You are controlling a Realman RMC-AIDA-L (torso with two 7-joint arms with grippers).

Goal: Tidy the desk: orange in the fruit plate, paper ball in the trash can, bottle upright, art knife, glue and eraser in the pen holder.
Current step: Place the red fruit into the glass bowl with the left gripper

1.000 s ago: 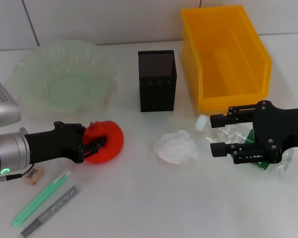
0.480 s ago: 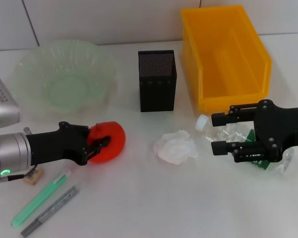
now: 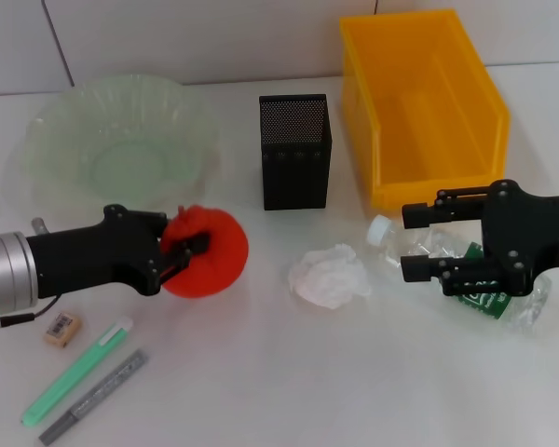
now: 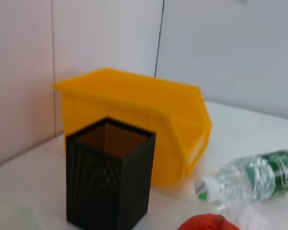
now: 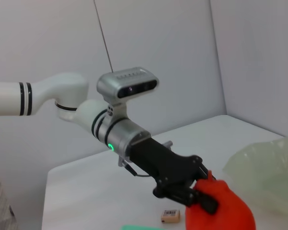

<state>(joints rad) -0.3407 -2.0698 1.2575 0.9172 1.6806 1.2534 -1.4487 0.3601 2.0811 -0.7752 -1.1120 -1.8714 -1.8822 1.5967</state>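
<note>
Standing at the upper right of the head view is a yellow bin (image 3: 419, 102), the largest thing on the white table (image 3: 261, 372). At the upper left sits a pale green glass bowl (image 3: 121, 140), and between the two stands a black mesh holder (image 3: 294, 149), upright.

At the lower right, the right gripper (image 3: 412, 242) hangs over a clear bottle (image 3: 489, 300) that lies on its side with its white cap pointing toward the middle of the frame. Its two black fingers are apart, with nothing between them.

At the left, the left gripper (image 3: 182, 251) is clamped on the orange (image 3: 210, 253), just below the bowl's near rim. The right wrist view shows the same grip, fingers pressed on the fruit's side.

Just right of the orange, in the middle of the frame, lies a crumpled paper ball (image 3: 331, 275), beside the bottle's cap.

At the lower left lie a green glue stick (image 3: 74, 372) and a grey knife (image 3: 95, 396), side by side and slanted. Just above them is a small tan eraser (image 3: 62, 328).
</note>
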